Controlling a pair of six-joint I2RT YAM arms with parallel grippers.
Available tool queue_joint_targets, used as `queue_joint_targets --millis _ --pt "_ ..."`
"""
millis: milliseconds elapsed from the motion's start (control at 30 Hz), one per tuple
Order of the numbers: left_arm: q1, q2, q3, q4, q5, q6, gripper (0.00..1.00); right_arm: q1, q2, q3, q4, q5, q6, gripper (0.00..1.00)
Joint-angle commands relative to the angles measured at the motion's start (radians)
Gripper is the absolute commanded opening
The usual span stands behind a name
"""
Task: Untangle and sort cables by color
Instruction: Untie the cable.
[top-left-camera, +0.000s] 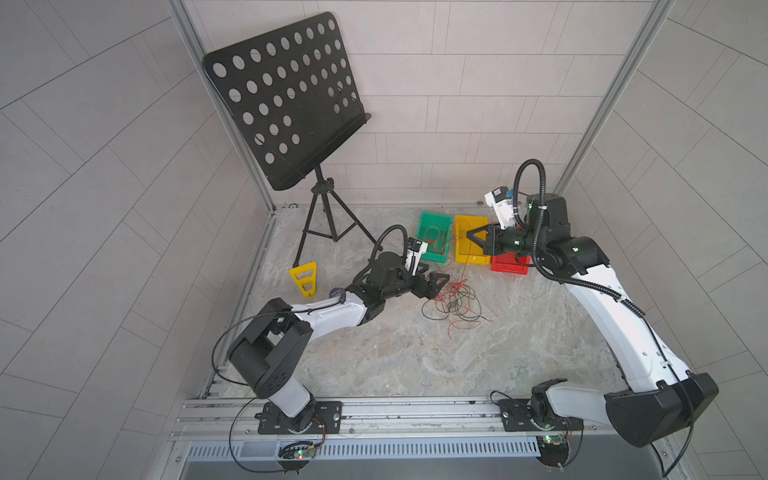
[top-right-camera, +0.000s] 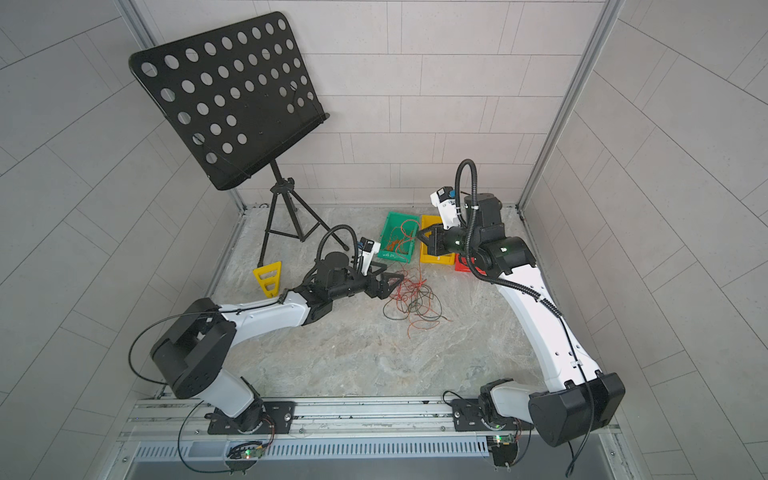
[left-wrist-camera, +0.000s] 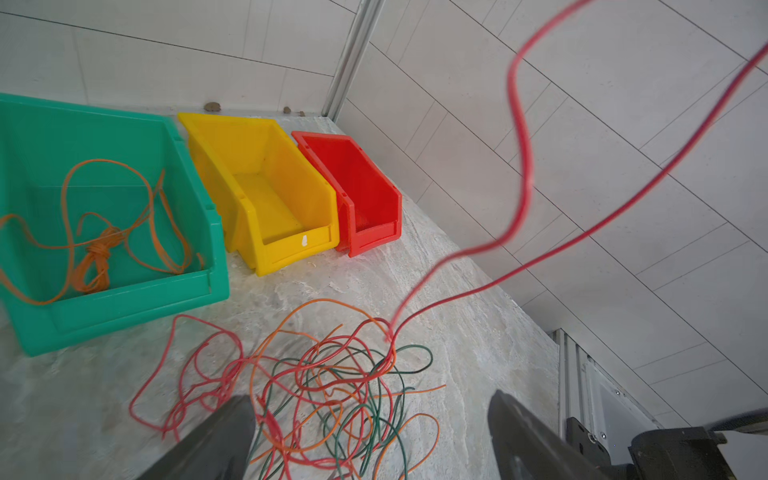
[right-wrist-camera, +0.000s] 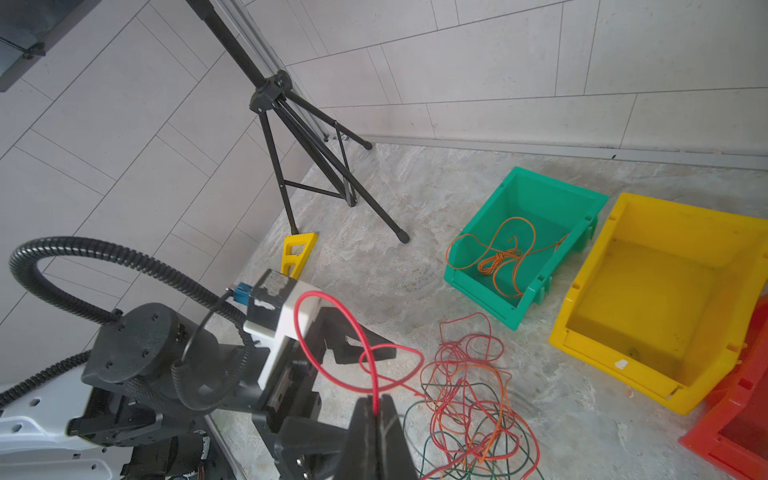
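A tangle of thin red, orange and dark cables (top-left-camera: 455, 301) (top-right-camera: 413, 299) (left-wrist-camera: 324, 386) lies on the marbled table, in front of three bins. My left gripper (top-left-camera: 441, 283) (left-wrist-camera: 370, 399) is low at the tangle's left edge. It is open, its fingers spread over the pile with nothing between them. My right gripper (top-left-camera: 468, 236) (right-wrist-camera: 376, 401) hangs above the yellow bin (top-left-camera: 465, 253). It is shut on a red cable (right-wrist-camera: 376, 374) whose strand (left-wrist-camera: 519, 124) rises from the tangle. Orange cables (left-wrist-camera: 95, 253) (right-wrist-camera: 498, 259) lie in the green bin (top-left-camera: 428, 218).
A red bin (top-left-camera: 509, 266) (left-wrist-camera: 365, 232) sits right of the yellow one, partly under my right arm. A black music stand (top-left-camera: 286, 104) stands on tripod legs (top-left-camera: 328, 224) at the back left. A yellow wedge (top-left-camera: 304, 278) lies by one leg.
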Motion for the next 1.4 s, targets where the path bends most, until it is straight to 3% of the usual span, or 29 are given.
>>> queue_joint_targets --millis 0,133,233,300,500,567,767,867,1067,1367 --pt "-0.029 0.047 0.077 0.074 0.0 0.018 0.95 0.009 -0.008 0.022 0.046 -0.034 0.033 0.0" --pt "-0.041 0.126 0.153 0.108 0.003 -0.002 0.92 0.013 -0.01 0.02 0.059 -0.039 0.045 0.0" --pt "-0.053 0.17 0.191 0.136 0.016 -0.023 0.83 0.013 -0.011 0.016 0.067 -0.035 0.053 0.0" --pt "-0.055 0.187 0.206 0.142 0.019 -0.031 0.69 0.013 -0.013 0.013 0.071 -0.035 0.058 0.0" --pt "-0.053 0.166 0.192 0.143 0.012 -0.022 0.11 0.004 -0.022 0.005 0.054 -0.012 0.057 0.01" --pt "-0.051 0.136 0.167 0.129 0.002 -0.009 0.0 -0.01 -0.03 -0.005 0.033 0.0 0.044 0.12" --pt "-0.023 0.037 0.092 0.091 -0.024 -0.008 0.0 -0.072 -0.093 -0.11 -0.027 0.099 -0.029 0.54" --pt "-0.013 0.002 0.072 0.074 -0.03 -0.015 0.0 -0.074 -0.138 -0.212 0.007 0.123 -0.054 0.7" --pt "-0.01 -0.028 0.059 0.061 -0.043 -0.021 0.0 -0.054 -0.103 -0.424 0.171 -0.017 -0.032 0.72" --pt "-0.01 -0.032 0.063 0.057 -0.043 -0.03 0.0 0.075 0.118 -0.435 0.3 -0.036 0.028 0.63"
